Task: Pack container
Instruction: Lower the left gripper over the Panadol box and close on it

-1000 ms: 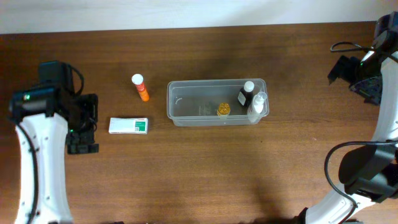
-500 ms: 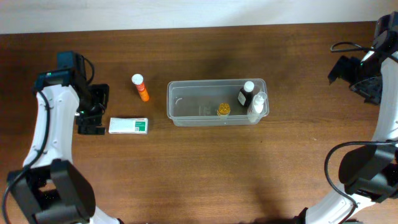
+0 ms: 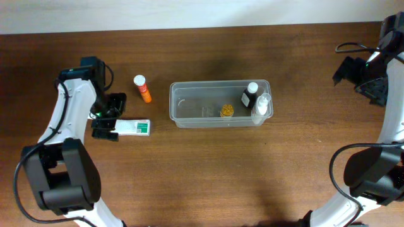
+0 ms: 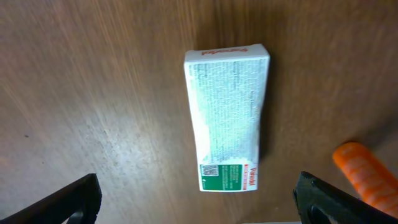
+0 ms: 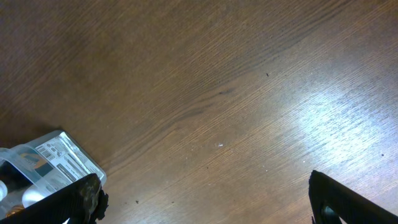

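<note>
Clear plastic marked the container (image 3: 189, 107), which sat on the wooden table (image 3: 208, 183) near the middle of my overhead view. Toward its right end I saw a dark bottle with a white cap (image 3: 250, 96), a pale bottle (image 3: 261, 107) just beside it, and a small yellow jar (image 3: 226, 111). The left gripper (image 3: 106, 120) hung at the left end of the white-and-green box (image 3: 132, 128), jaws spread wide and holding nothing. On its wrist camera the box lay flat ahead of the fingers (image 4: 68, 202), touching neither. An orange tube (image 3: 143, 89) stood near the box, left of the container. The right gripper (image 5: 205, 202) was spread wide too, empty over bare wood, well apart from the container's right end.
</note>
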`<action>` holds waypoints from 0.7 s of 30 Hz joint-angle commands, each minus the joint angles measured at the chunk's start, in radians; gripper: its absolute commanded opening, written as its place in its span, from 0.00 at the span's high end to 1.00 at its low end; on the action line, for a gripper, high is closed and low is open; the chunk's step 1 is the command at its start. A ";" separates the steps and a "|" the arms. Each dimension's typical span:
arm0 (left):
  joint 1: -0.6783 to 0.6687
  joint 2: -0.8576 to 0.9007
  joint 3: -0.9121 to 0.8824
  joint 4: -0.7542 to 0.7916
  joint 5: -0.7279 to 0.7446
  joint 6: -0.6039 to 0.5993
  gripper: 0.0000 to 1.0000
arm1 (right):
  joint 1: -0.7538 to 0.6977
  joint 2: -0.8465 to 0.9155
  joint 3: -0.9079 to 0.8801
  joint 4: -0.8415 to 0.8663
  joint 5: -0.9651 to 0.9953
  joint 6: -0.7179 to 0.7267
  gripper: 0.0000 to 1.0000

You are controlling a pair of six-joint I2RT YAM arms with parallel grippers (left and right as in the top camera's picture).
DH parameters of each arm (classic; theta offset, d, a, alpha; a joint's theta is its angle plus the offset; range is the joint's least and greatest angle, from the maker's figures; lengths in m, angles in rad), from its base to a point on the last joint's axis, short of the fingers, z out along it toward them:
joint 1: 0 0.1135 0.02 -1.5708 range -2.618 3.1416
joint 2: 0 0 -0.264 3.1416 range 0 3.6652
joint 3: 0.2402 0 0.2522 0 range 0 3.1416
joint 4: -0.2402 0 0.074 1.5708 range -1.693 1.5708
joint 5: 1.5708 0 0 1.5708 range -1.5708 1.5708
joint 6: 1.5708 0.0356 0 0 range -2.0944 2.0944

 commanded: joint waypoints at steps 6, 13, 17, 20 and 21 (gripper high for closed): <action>0.002 0.042 0.003 -0.006 -0.045 0.027 0.01 | -0.003 -0.007 0.002 0.001 -0.002 0.002 0.02; 0.002 0.090 0.003 0.074 -0.037 0.084 0.01 | -0.003 -0.007 0.002 0.001 -0.002 0.002 0.02; 0.002 0.090 0.003 0.099 -0.038 0.084 0.01 | -0.003 -0.007 0.002 0.001 -0.002 0.002 0.02; 0.002 0.092 0.003 0.103 -0.046 0.085 0.01 | -0.003 -0.007 0.002 0.001 -0.002 0.002 0.02; 0.002 0.092 0.002 0.103 -0.051 0.092 0.01 | -0.003 -0.007 0.002 0.001 -0.002 0.002 0.02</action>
